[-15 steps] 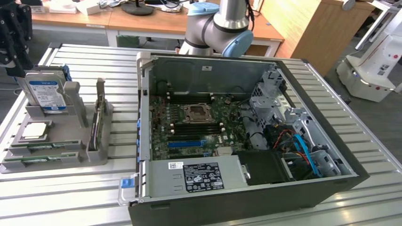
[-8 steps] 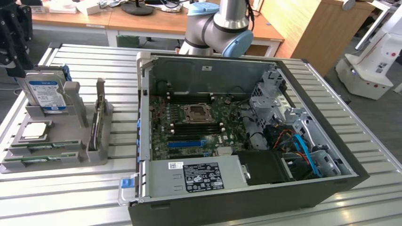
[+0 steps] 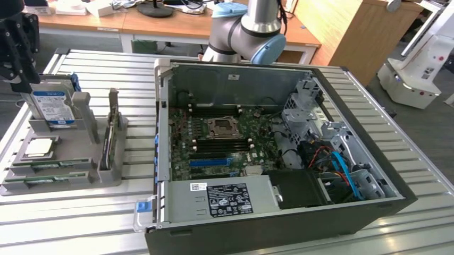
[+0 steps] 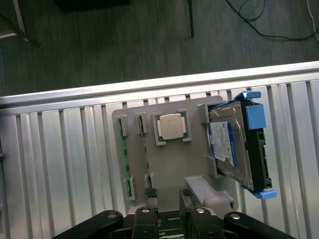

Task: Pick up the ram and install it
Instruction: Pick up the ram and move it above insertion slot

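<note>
Two ram sticks [image 3: 50, 166] lie on edge in slots at the near end of a grey parts holder [image 3: 78, 178], on the exterior view's left. From the wrist camera they are thin green strips [image 4: 125, 159] beside the silver CPU chip [image 4: 171, 126]. My black gripper [image 3: 20, 79] hangs above the far end of the holder, over the hard drive, well clear of the ram. Its fingers [image 4: 149, 211] stand apart with nothing between them, so the gripper [image 4: 169, 216] is open. The open computer case [image 3: 354, 212] holds the motherboard [image 3: 220, 143] with its dark memory slots.
A blue-labelled hard drive [image 3: 53, 106] stands upright in the holder, with a tall thin part [image 3: 112, 127] next to it. The case wall [image 3: 161, 133] rises just beside the holder. The arm's base [image 3: 248, 32] stands behind the case. Slatted metal table [image 3: 71, 223] surrounds everything.
</note>
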You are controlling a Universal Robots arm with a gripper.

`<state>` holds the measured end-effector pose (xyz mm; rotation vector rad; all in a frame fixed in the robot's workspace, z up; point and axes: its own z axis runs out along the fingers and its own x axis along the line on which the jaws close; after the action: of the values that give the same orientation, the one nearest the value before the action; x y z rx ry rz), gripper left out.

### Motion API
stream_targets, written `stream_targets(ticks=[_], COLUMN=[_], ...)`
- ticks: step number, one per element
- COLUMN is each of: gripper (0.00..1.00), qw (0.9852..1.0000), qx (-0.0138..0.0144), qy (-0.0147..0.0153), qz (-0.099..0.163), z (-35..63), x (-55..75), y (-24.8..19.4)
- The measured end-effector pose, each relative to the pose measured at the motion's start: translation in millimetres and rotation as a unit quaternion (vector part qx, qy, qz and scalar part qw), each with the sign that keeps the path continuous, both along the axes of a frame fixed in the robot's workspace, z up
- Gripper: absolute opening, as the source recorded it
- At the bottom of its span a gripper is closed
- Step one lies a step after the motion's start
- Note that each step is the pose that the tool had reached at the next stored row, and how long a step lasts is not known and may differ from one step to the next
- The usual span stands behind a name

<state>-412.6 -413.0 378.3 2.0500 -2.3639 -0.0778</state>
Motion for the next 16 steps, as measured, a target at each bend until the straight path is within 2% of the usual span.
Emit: stream_targets(ticks=[8,16], gripper=[0.31,0.31], qw=[1.0000,1.0000], qx=[0.0000,0.0000], qy=[0.0000,0.0000], qz=[0.001,0.010], z=[-11.2,-11.5], x=[0.0,0.0], y=[0.0,0.0])
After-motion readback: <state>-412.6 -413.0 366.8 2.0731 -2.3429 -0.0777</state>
